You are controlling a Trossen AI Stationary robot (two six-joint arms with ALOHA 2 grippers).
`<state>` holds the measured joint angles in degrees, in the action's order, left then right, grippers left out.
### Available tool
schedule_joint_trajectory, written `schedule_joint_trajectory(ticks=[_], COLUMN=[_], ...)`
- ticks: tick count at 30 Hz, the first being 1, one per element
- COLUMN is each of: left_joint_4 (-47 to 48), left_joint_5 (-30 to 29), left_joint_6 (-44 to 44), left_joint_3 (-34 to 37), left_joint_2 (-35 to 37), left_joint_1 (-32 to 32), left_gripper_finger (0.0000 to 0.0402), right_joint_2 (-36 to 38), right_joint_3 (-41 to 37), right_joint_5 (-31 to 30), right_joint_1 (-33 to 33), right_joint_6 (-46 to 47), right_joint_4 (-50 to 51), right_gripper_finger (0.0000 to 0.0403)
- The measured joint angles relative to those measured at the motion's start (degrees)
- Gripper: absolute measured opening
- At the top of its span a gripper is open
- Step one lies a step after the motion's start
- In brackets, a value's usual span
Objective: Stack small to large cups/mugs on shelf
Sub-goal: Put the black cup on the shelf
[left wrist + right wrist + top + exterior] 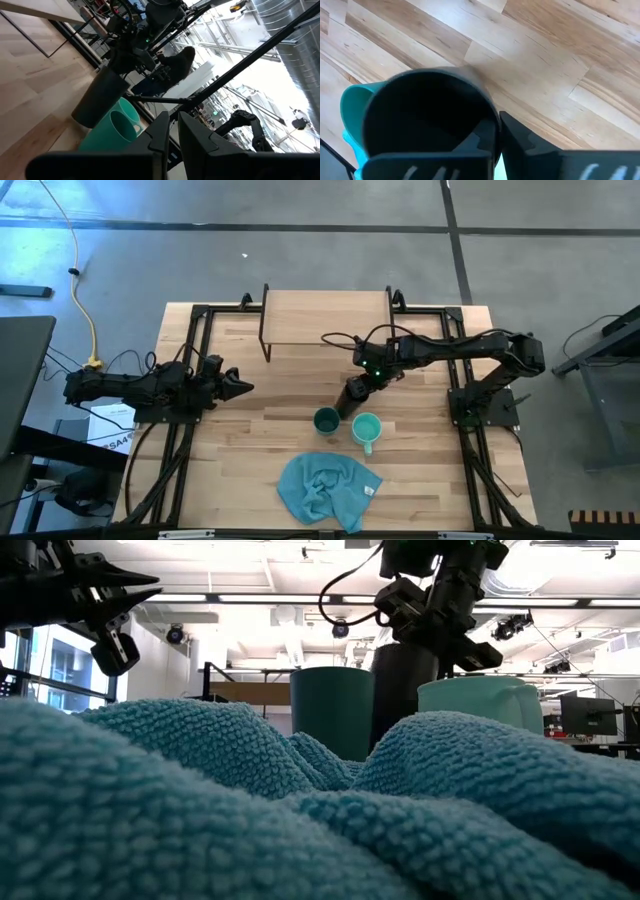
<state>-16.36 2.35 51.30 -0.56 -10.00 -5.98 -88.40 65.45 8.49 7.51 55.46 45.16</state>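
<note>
Low view is mostly blocked by the crumpled blue terry cloth (300, 810), so only the upper parts of the three cups show behind it. In the high view the cloth (328, 490) lies at the near edge of the light-wood table (250, 440). The tall black cylindrical cup (352, 397) stands on the table mid-way, just in front of the low light-wood shelf on thin black legs (325, 318), not on it. The right claw (366, 376) sits at its rim; the right wrist view shows one finger (530, 145) outside the wall and the other inside the mouth, so it grips the black cup (427, 125). The cup's interior is too dark to read. The short dark teal cup (326, 420) is just beside the black one, and the light turquoise handled mug (366, 428) is next to it, handle toward the cloth; both look empty from above. In the left wrist view the mug (117, 127) partly covers the black cup's base (97, 97), and the teal cup is in frame too. The left claw (240, 388) hovers well off to the left over the table, fingers nearly together, holding nothing. The shelf top is bare. A person shows dimly in the room behind, hard to make out.
</note>
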Motion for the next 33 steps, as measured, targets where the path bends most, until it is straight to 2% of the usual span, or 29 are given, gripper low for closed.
schedule_joint_trajectory(ticks=[7,11,18,33], left_joint_4=[0.0,0.0,0.0,0.0], left_joint_5=[0.0,0.0,0.0,0.0], left_joint_6=[0.0,0.0,0.0,-0.4], left_joint_3=[0.0,0.0,0.0,0.0], left_joint_2=[0.0,0.0,0.0,0.0], left_joint_1=[0.0,0.0,0.0,0.0], left_gripper_finger=[0.003,0.003,0.003,0.003], right_joint_2=[0.0,0.0,0.0,0.0], right_joint_3=[0.1,2.9,13.5,38.5], right_joint_5=[0.0,-0.5,-5.1,-8.1], right_joint_1=[0.0,0.5,2.7,12.7], right_joint_6=[0.1,-0.3,-3.7,-9.6], right_joint_4=[0.2,4.0,15.9,35.2], right_gripper_finger=[0.0002,0.0001,0.0001,0.0])
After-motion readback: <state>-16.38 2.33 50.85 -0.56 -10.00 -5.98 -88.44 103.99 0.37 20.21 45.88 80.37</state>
